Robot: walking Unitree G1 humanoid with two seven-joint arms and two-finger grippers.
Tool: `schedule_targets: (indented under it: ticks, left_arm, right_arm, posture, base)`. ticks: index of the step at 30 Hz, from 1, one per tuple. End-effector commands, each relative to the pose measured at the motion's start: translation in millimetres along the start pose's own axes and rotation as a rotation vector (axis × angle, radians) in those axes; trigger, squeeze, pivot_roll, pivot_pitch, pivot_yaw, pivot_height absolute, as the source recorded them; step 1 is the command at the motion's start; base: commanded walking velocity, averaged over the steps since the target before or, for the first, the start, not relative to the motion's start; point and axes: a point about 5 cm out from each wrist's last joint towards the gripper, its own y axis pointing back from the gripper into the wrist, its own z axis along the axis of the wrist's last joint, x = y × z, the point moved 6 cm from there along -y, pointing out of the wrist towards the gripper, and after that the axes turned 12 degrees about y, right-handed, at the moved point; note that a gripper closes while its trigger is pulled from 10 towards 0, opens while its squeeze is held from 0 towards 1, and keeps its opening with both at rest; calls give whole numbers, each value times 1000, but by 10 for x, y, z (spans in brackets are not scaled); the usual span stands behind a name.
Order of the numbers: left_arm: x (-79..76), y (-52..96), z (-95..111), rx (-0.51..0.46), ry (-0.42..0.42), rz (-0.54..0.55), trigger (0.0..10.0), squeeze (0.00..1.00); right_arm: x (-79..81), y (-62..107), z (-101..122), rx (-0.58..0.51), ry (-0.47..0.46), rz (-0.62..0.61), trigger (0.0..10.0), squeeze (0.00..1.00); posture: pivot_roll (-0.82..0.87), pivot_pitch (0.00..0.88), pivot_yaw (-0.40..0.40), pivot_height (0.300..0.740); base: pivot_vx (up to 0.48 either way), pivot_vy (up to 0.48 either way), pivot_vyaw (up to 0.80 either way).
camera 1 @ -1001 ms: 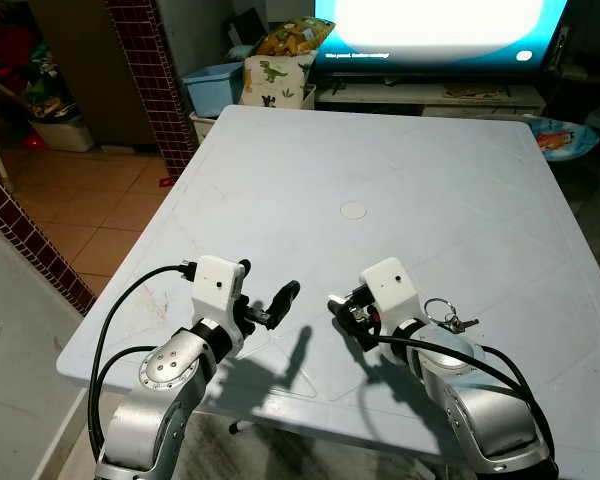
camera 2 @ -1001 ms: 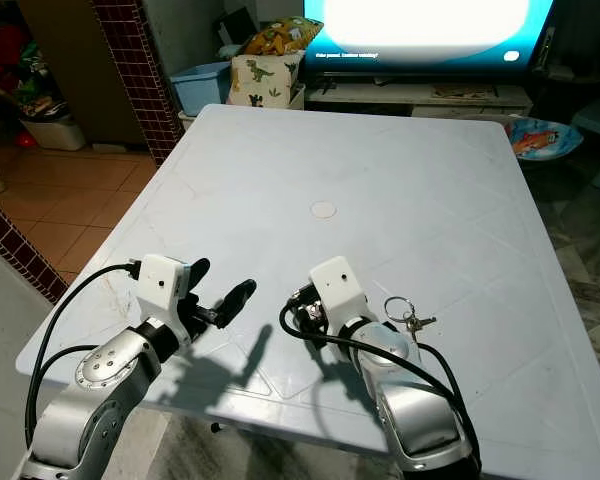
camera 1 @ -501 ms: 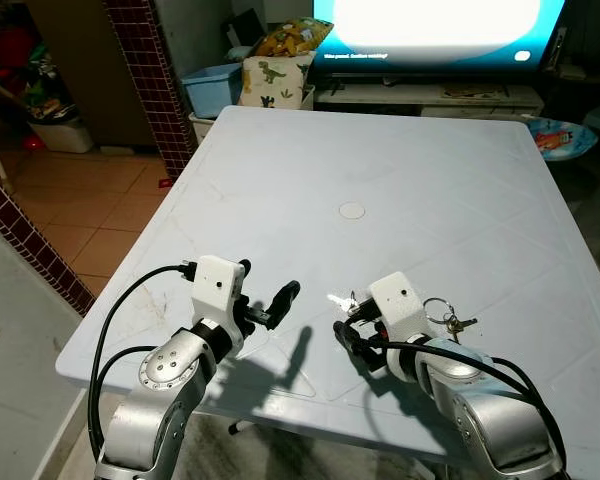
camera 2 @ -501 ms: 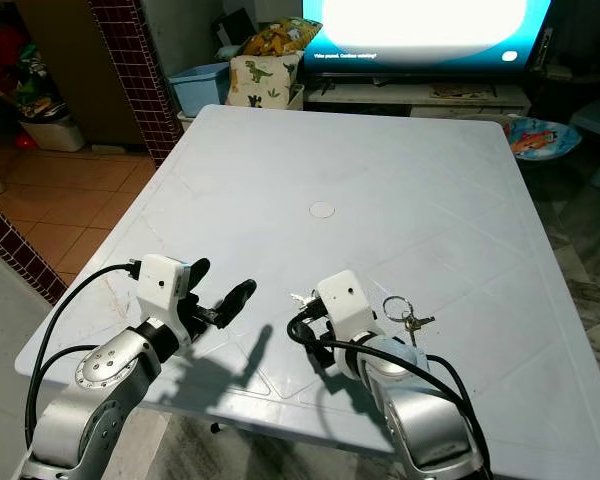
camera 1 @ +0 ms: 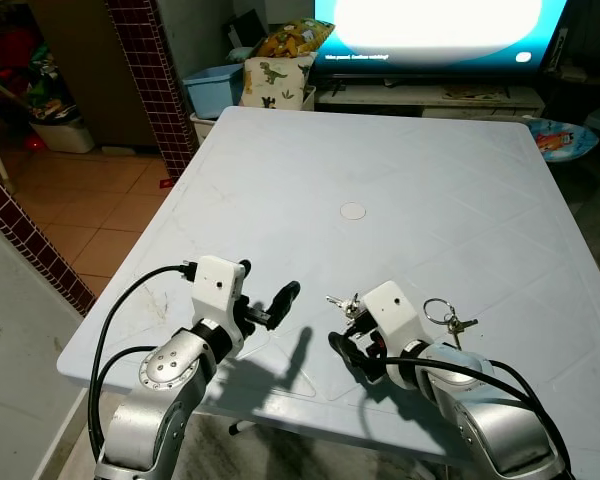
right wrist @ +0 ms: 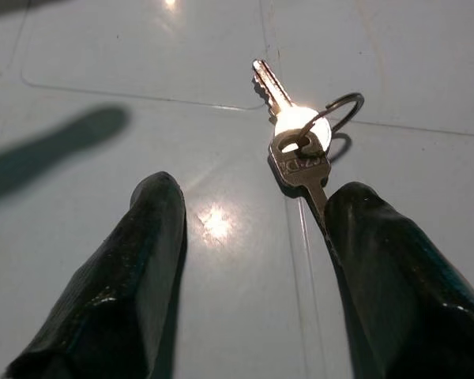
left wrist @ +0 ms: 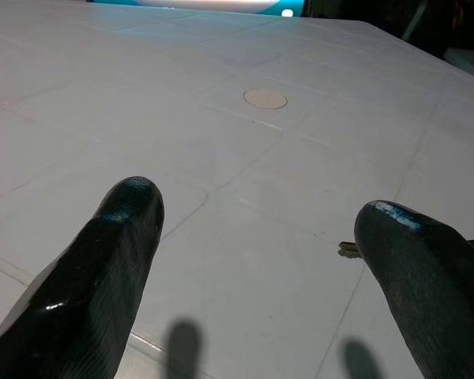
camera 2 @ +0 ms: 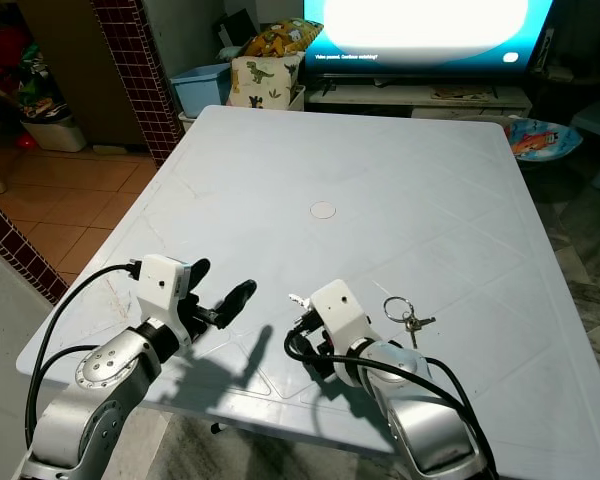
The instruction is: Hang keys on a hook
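Left eye view: your right gripper [camera 1: 342, 322] sits low over the near part of the white table [camera 1: 380, 170], fingers parted, empty. A small bunch of keys [camera 1: 342, 301] lies on the table just ahead of the gripper. A second key ring [camera 1: 442, 315] lies just beside the right wrist, on its outer side. Your left gripper [camera 1: 270, 302] hovers near the table's front edge, fingers spread, holding nothing. No hook can be made out from here.

Right eye view: same layout. The keys [camera 2: 298, 300] rest at the front of the right gripper [camera 2: 302, 330]; the second key ring [camera 2: 404, 313] lies apart from it, further right. A television [camera 2: 425, 25] glows beyond the far edge of the table.

Left wrist view: both black fingers [left wrist: 110, 260] stand wide apart over bare table surface, nothing between them. A round plug [left wrist: 265, 98] in the tabletop lies well ahead.

Right wrist view: the keys [right wrist: 296, 130] lie flat, off to one side of the gap, one key's tip touching or passing just beside one finger [right wrist: 383, 264].

Judgement: the step in hand is the pickup. Shift the gripper sideways until the keys lie centred between the fingers, lower until the tips touch the table, then close on the key heads or the ring. Flat metal on smooth plastic will likely slide; close slowly.
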Motion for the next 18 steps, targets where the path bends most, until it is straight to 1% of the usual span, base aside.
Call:
schedule_targets:
  ticks: [1, 18]
  left_arm:
    - [8, 3, -8, 9, -8, 1, 10000, 0]
    - [11, -5, -5, 7, -8, 5, 10000, 0]
  right_arm:
    - [89, -22, -202, 76, -16, 36, 0, 0]
    - [52, -45, -237, 75, -7, 29, 0, 0]
  posture:
    - [-38, 36, 70, 740]
    - [-37, 34, 67, 740]
  base:
    - [0, 0, 0]
    - [0, 0, 0]
